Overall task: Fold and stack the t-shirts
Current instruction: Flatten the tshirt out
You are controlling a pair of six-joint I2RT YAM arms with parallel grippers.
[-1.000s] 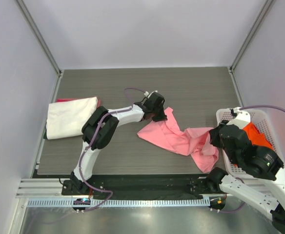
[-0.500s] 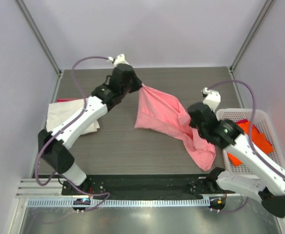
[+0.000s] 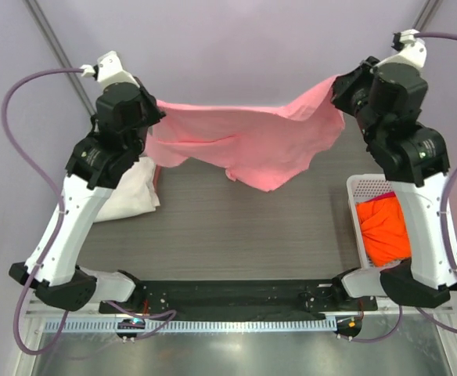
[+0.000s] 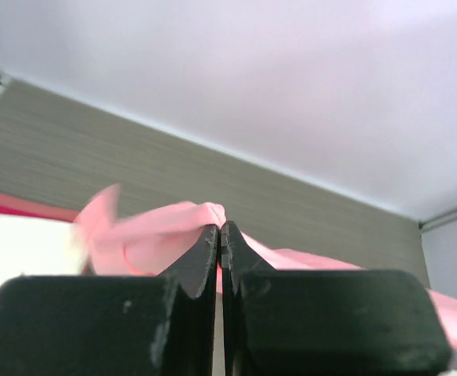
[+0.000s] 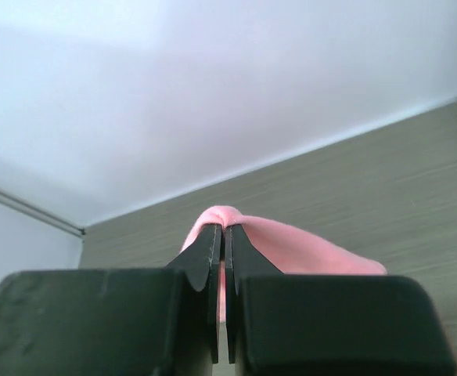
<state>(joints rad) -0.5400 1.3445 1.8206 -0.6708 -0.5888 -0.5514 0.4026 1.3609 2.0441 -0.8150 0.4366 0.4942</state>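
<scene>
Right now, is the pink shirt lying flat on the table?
No, the pink shirt hangs stretched between the left gripper and right gripper.

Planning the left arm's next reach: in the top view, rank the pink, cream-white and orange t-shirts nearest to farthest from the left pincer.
1. Pink t-shirt, gripped in the left pincer.
2. Cream-white t-shirt, lying on the left.
3. Orange t-shirt, in the basket, far right.
</scene>
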